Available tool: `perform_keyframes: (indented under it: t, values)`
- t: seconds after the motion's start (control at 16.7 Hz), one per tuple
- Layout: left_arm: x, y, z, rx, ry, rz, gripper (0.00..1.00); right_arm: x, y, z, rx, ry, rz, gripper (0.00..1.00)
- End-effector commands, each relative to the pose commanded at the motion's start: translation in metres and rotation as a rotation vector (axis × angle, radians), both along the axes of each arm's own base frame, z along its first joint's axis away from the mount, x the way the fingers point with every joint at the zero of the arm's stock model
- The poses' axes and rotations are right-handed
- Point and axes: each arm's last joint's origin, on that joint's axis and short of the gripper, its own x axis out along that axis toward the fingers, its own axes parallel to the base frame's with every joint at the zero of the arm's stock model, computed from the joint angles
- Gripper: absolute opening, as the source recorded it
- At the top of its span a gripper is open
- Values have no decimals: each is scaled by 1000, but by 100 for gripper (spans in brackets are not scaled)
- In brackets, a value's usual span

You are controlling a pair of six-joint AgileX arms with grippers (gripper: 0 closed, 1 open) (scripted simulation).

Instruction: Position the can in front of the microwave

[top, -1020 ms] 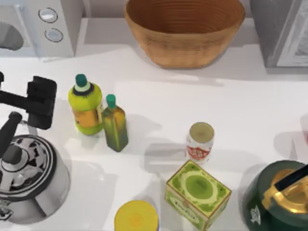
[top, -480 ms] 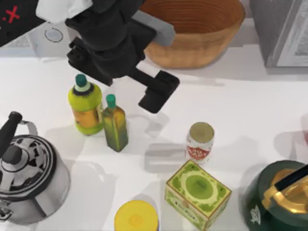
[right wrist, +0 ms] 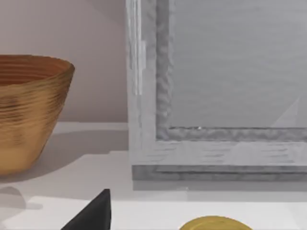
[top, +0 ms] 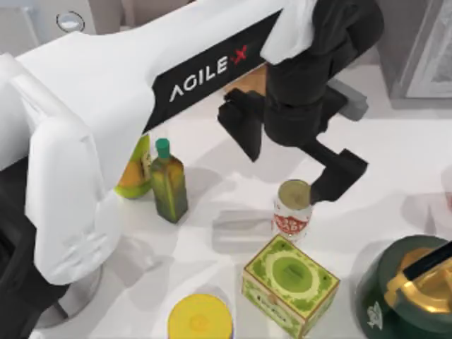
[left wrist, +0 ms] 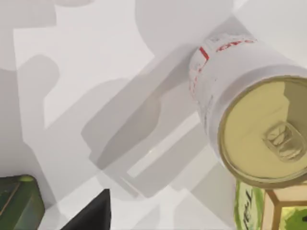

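Observation:
The can [top: 292, 209] stands upright right of the table's centre, white-and-red label and beige-gold top; in the left wrist view the can [left wrist: 249, 115] is seen close from above. My left arm reaches across from the left, and my left gripper [top: 289, 154] hangs open just above and behind the can, one finger [top: 339, 176] beside the can's top and the other [top: 240, 131] farther left. Nothing is between them. The microwave [top: 21, 32] sits at the back left, one dial [top: 69, 21] showing, the rest behind the arm. My right arm stays parked off the right side.
Just in front of the can is a green tea box [top: 289, 284]. An olive-oil bottle [top: 168, 185] and a yellow-green bottle [top: 133, 173] stand left. A yellow-lidded container [top: 200, 318], a dark green kettle [top: 406, 296], a wicker basket [right wrist: 29, 110] and a darker grey appliance [top: 424, 49] surround.
My left arm has swung from the table's left side, over the bottles, to above the can. The can and the other objects have stayed put.

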Motion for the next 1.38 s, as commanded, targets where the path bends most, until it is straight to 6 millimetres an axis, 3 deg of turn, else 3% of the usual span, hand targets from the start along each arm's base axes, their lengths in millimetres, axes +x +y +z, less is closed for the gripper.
perform_keyframes:
  t: [0.24, 0.66, 1.08, 1.32, 1.38]
  values:
    - [0, -19, -14, 19, 2, -10, 100, 0, 0, 0, 0, 0, 0, 100]
    - [1, -18, -18, 17, 1, -9, 100, 0, 0, 0, 0, 0, 0, 100]
    - [0, -19, -71, 19, 2, -10, 100, 0, 0, 0, 0, 0, 0, 100]
    - [0, -19, -74, 19, 2, -10, 100, 0, 0, 0, 0, 0, 0, 100]
    - [0, -19, -74, 19, 2, -10, 92, 0, 0, 0, 0, 0, 0, 100]
